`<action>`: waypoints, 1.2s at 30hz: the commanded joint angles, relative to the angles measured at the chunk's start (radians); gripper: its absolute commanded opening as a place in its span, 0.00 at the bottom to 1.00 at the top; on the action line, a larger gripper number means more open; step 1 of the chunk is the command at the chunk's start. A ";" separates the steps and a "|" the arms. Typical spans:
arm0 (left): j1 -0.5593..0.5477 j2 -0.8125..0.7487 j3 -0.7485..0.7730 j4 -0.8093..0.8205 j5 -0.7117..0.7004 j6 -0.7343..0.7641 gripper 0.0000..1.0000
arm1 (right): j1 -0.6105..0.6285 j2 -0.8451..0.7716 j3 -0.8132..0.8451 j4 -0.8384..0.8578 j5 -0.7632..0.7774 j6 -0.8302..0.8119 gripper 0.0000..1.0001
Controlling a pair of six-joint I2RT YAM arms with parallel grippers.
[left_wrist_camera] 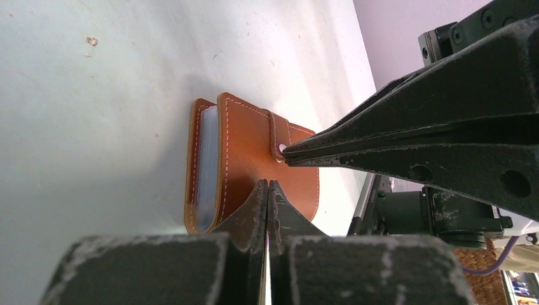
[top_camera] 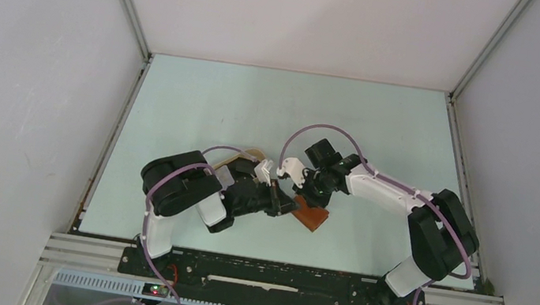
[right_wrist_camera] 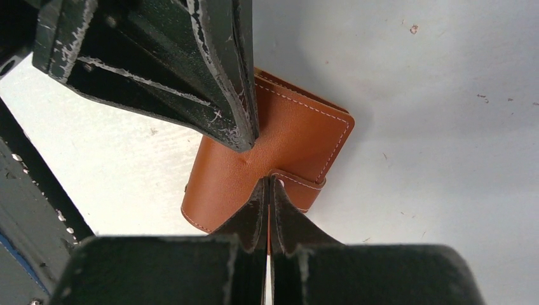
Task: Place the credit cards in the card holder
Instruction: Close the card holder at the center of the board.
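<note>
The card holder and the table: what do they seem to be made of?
The card holder looks like smooth reddish-brown leather, perhaps imitation: pale stitching along its edges, soft sheen. The table looks like a pale matte board, painted or laminated, with small specks; which one I cannot tell.

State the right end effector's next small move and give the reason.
Probably slip the tip of the right end effector under the strap and lever it off the snap. The card holder lies closed, the left end effector presses its cover, both are shut, and the right tip sits at the stud.
</note>
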 commanded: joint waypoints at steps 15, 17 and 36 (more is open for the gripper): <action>0.011 -0.048 -0.046 -0.060 -0.023 0.020 0.00 | 0.096 0.080 -0.185 -0.066 0.057 0.024 0.00; 0.010 -0.060 -0.056 -0.061 -0.025 0.022 0.00 | 0.111 0.079 -0.192 -0.061 0.070 0.028 0.00; 0.008 -0.141 -0.086 -0.092 -0.047 0.037 0.00 | 0.060 0.024 -0.242 -0.076 -0.023 0.098 0.00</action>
